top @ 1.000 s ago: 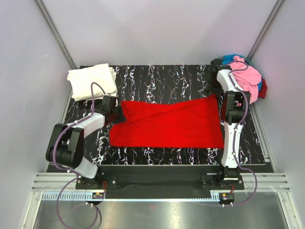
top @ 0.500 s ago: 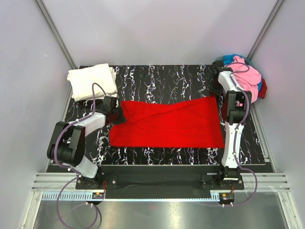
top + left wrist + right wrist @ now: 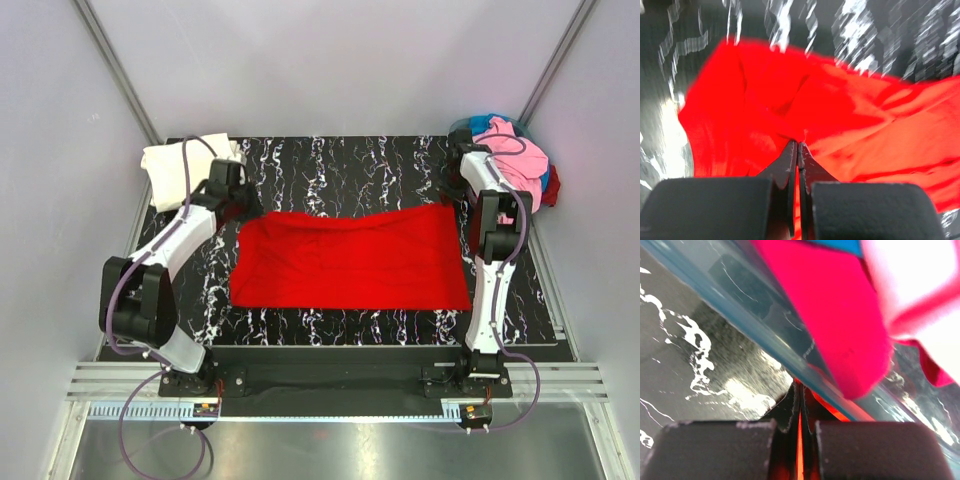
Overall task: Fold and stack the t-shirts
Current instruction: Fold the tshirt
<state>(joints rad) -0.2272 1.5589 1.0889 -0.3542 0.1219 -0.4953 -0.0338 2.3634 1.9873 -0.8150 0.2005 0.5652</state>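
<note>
A bright red t-shirt (image 3: 350,260) lies spread across the middle of the black marbled table (image 3: 340,165). My left gripper (image 3: 240,207) is shut on its far left corner, and in the left wrist view the jaws (image 3: 798,145) pinch a ridge of red t-shirt (image 3: 850,110). Over the shirt's far right corner my right gripper (image 3: 457,193) is shut, with red cloth (image 3: 799,432) showing between its fingers (image 3: 790,405). A folded cream-white t-shirt (image 3: 190,165) rests at the back left.
A heap of pink, blue and dark red t-shirts (image 3: 518,160) sits at the back right corner. In the right wrist view a pink shirt (image 3: 840,315) hangs over a clear bin rim (image 3: 765,340) just beyond my right fingers. Grey walls close in on the table.
The left gripper has drawn the red shirt's left corner toward the back left, opening out the fold. The right gripper has shut on the far right corner.
</note>
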